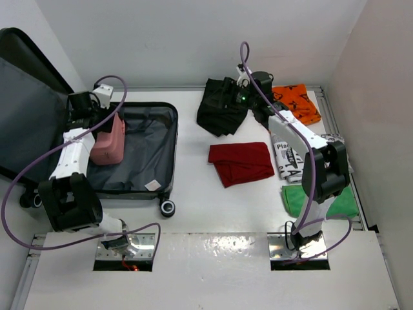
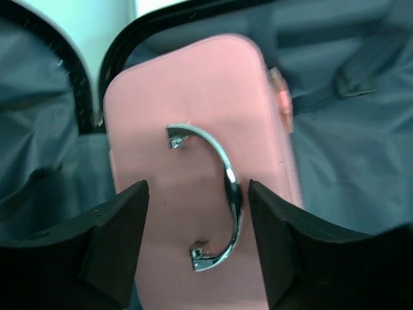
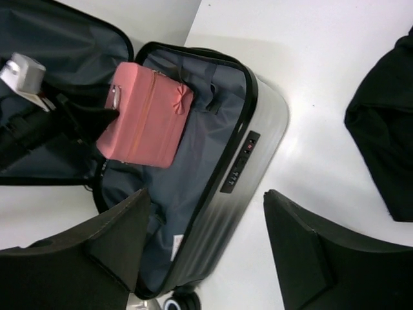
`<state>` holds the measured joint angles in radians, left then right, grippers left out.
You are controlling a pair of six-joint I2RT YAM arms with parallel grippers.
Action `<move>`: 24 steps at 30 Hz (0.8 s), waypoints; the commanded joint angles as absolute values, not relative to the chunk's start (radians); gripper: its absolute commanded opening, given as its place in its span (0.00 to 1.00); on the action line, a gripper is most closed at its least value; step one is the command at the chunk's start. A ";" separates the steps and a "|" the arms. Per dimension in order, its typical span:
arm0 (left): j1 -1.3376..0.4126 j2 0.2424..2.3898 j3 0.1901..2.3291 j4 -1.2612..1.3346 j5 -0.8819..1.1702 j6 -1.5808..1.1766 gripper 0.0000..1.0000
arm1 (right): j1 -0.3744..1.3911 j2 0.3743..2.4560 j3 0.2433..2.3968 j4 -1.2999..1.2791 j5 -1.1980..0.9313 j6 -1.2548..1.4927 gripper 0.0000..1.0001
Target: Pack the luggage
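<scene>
The luggage (image 1: 169, 152) lies open at the left, its lid leaning against the left wall. It also shows in the right wrist view (image 3: 258, 148). A small pink handled box (image 1: 108, 147) stands inside it on the dark grey lining (image 2: 348, 148). My left gripper (image 2: 197, 194) is open right over the box (image 2: 193, 97), with its jaws on either side of the metal handle (image 2: 224, 171). My right gripper (image 1: 245, 97) is open and empty in the air above a black garment (image 1: 221, 106).
A red cloth (image 1: 242, 163) lies mid-table. An orange cloth (image 1: 298, 102), a white printed garment (image 1: 287, 155) and a green cloth (image 1: 319, 200) lie along the right side. A black caster (image 1: 168, 208) sticks out at the suitcase's near corner. Walls stand at the left, back and right.
</scene>
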<state>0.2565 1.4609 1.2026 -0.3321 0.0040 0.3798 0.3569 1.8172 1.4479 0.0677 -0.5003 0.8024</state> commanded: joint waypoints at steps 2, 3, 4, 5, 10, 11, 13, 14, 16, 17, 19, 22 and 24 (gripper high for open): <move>0.253 1.453 1.325 -0.334 0.150 0.335 0.75 | 0.364 1.764 1.447 0.034 -0.506 0.678 0.74; 0.253 1.441 1.353 -0.334 0.169 0.322 0.79 | 0.361 1.756 1.450 0.019 -0.494 0.655 0.76; 0.253 1.431 1.383 -0.351 0.187 0.308 0.84 | 0.359 1.740 1.451 0.003 -0.488 0.631 0.77; 0.253 1.407 1.414 -0.360 0.198 0.273 0.95 | 0.354 1.721 1.453 -0.041 -0.486 0.558 0.78; 0.218 1.385 1.684 -0.463 0.281 0.244 1.00 | 0.311 1.657 1.489 -0.358 -0.480 0.238 0.85; 0.209 1.400 1.718 -0.539 0.297 0.253 1.00 | 0.305 1.654 1.506 -0.420 -0.476 0.103 0.86; 0.209 1.401 1.755 -0.598 0.342 0.253 1.00 | 0.308 1.655 1.516 -0.645 -0.457 -0.107 0.91; 0.209 1.385 1.737 -0.609 0.353 0.253 1.00 | 0.310 1.658 1.503 -0.691 -0.434 -0.218 0.92; 0.209 1.330 1.647 -0.609 0.362 0.253 1.00 | 0.313 1.663 1.438 -0.838 -0.416 -0.398 0.96; 0.209 1.316 1.617 -0.600 0.371 0.242 1.00 | 0.314 1.664 1.412 -0.857 -0.407 -0.428 0.99; 0.209 1.305 1.560 -0.600 0.371 0.224 1.00 | 0.330 1.655 1.330 -0.858 -0.370 -0.535 0.99; 0.209 1.295 1.542 -0.600 0.380 0.204 1.00 | 0.389 1.654 1.182 -0.793 -0.302 -0.663 0.99; 0.209 1.295 1.542 -0.600 0.380 0.195 1.00 | 0.413 1.654 1.129 -0.753 -0.290 -0.748 0.99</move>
<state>0.2100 1.2991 1.5436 -0.5957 0.3523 0.2272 0.3748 1.6691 1.1854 -0.7513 -0.3382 -0.4953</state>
